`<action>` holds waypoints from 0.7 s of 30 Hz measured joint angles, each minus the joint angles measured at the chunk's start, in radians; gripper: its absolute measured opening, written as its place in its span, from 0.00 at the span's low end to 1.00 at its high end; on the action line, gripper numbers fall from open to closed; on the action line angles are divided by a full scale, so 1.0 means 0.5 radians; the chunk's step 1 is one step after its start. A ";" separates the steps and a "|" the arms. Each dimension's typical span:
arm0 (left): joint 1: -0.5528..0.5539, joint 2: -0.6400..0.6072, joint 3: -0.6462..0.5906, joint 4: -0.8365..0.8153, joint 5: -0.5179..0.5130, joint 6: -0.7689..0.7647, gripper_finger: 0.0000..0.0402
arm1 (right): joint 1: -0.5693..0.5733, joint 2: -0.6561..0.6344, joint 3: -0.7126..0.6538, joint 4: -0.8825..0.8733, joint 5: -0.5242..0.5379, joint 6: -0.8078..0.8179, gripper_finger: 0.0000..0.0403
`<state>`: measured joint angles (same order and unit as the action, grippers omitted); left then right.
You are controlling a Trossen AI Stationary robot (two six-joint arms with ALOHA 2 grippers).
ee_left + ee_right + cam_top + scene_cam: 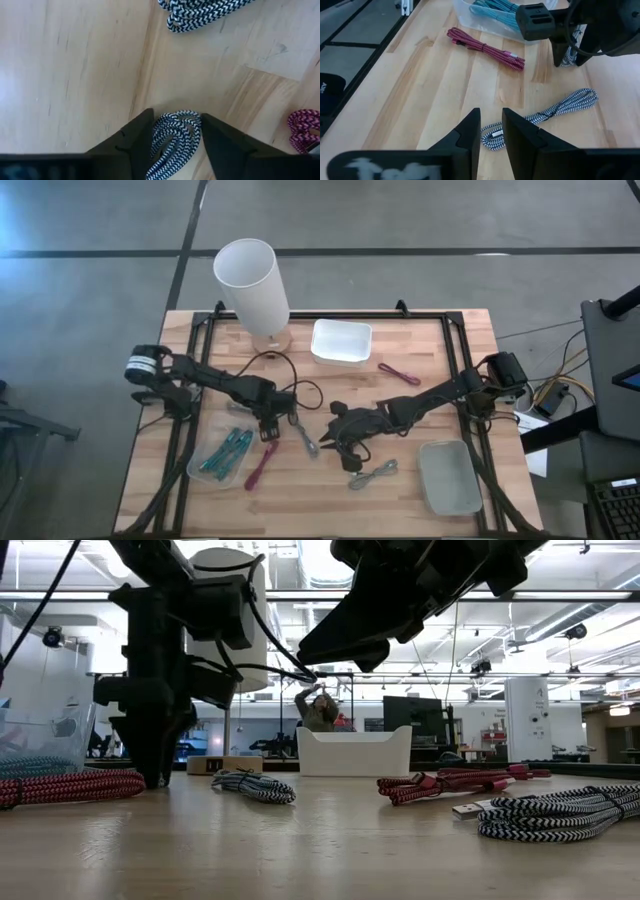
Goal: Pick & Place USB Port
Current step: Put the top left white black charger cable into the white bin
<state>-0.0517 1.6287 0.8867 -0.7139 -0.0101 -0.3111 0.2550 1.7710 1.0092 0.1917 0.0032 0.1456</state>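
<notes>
No readable text or label shows anywhere.

The table (400,480) is pale, smooth wood; the cables (172,132) are braided cloth; the bin (341,343) is matt white plastic.

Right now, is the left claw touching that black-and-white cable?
Cannot tell. In the left wrist view the left gripper straddles the black-and-white cable, fingers close on both sides, but neither contact nor a gap shows plainly. The low view shows no better.
</notes>
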 joint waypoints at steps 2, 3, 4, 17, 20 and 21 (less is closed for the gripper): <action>0.001 -0.001 -0.002 0.001 -0.004 0.001 0.33 | 0.000 0.000 0.000 0.000 0.000 0.000 0.20; 0.001 -0.001 -0.001 0.005 -0.009 -0.002 0.28 | 0.000 0.000 0.000 0.000 0.000 0.000 0.20; 0.001 -0.001 0.005 0.005 -0.014 -0.009 0.23 | 0.000 0.000 0.000 0.000 0.000 0.000 0.21; -0.002 -0.064 0.332 -0.003 -0.023 0.001 0.05 | 0.005 0.000 0.000 -0.001 0.145 0.027 0.18; -0.005 -0.092 0.418 -0.009 -0.024 0.038 0.02 | 0.004 -0.036 -0.002 -0.021 0.168 0.070 0.18; -0.006 -0.104 0.447 -0.008 -0.024 0.048 0.02 | 0.005 -0.065 -0.002 -0.026 0.168 0.067 0.18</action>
<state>-0.0547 1.5766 1.1101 -0.7178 -0.0219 -0.2871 0.2574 1.7383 1.0080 0.1785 0.0872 0.1792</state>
